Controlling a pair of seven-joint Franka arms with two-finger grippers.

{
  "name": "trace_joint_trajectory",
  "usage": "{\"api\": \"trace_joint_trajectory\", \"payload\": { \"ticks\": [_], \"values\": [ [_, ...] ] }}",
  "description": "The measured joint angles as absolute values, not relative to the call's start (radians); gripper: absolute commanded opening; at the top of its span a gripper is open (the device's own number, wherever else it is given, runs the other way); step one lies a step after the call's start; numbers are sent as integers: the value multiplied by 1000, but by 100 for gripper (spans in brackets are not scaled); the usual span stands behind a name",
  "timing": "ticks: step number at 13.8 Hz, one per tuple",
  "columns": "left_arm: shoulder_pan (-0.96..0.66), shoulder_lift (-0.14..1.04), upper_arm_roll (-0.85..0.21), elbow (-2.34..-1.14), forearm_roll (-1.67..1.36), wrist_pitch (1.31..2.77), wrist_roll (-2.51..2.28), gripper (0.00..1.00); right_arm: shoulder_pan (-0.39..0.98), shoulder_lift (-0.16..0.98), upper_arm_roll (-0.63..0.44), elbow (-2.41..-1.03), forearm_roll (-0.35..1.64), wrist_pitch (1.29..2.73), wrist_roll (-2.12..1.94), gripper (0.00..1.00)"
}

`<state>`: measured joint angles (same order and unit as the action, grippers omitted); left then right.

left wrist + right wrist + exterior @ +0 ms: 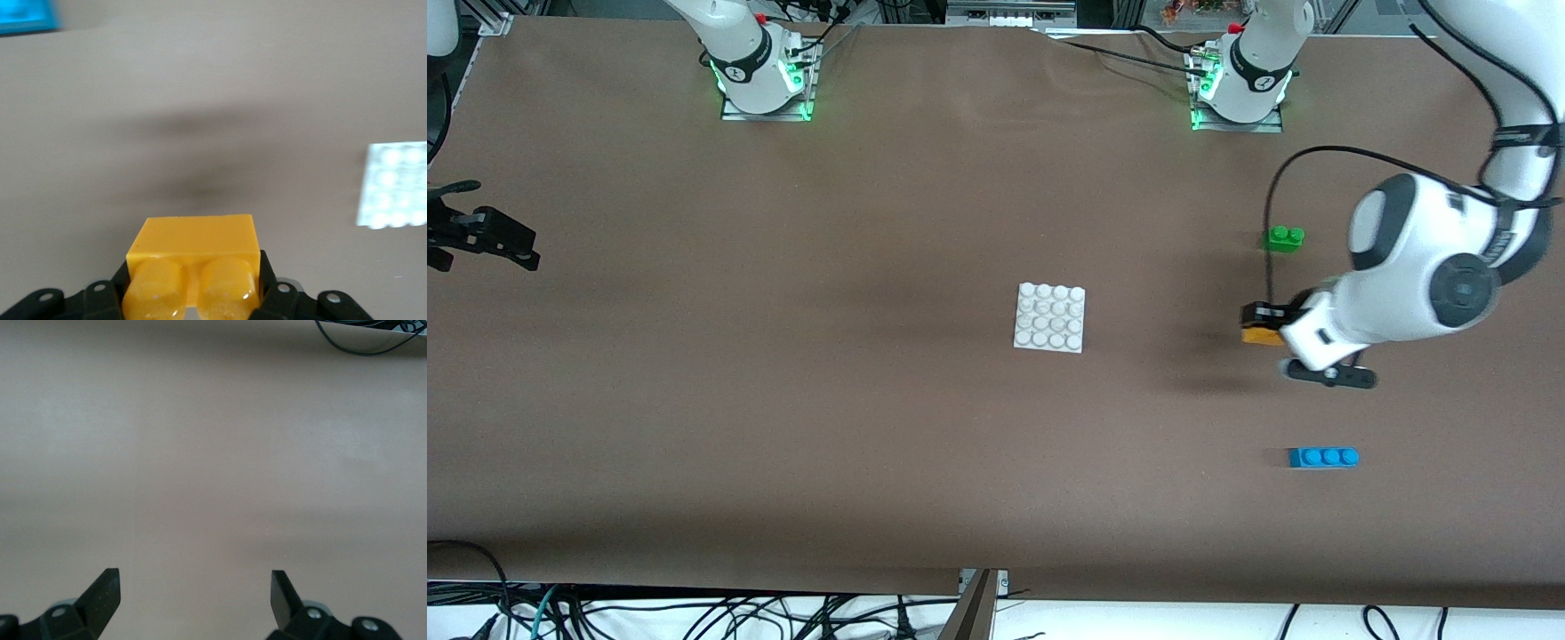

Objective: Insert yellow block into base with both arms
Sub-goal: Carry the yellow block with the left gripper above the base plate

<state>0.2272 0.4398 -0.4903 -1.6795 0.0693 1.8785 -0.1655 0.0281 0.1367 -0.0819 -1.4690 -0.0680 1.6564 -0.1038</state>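
Note:
My left gripper [1260, 325] is shut on the yellow block [1262, 336], held above the table toward the left arm's end. Up close, the left wrist view has the yellow block [192, 263] with its two studs clamped in my left gripper [192, 288]. The base [1050, 317], a white studded plate, lies flat at mid table; it shows as a pale patch, the base [393, 185], in that same view. My right gripper [480, 238] waits at the right arm's end of the table. Its fingers stand open over bare table, my right gripper [195, 590] holding nothing.
A green two-stud brick [1284, 237] lies farther from the front camera than the held block. A blue three-stud brick [1323, 457] lies nearer to it, also seen as a blue brick [27, 17]. Cables hang along the table's near edge.

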Motion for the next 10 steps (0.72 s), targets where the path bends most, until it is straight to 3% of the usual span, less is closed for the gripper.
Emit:
{"api": "trace_joint_trajectory", "payload": {
  "ticks": [5,10],
  "values": [
    [12,584,-489,-1556,69,1907,-340,22,28,136,-81,-1469,-68,1630,-104,100],
    [-126,693,-480,-1511,85,2041,-431,21,28,136,-80,-1469,-68,1628,-104,100]
  ]
}}
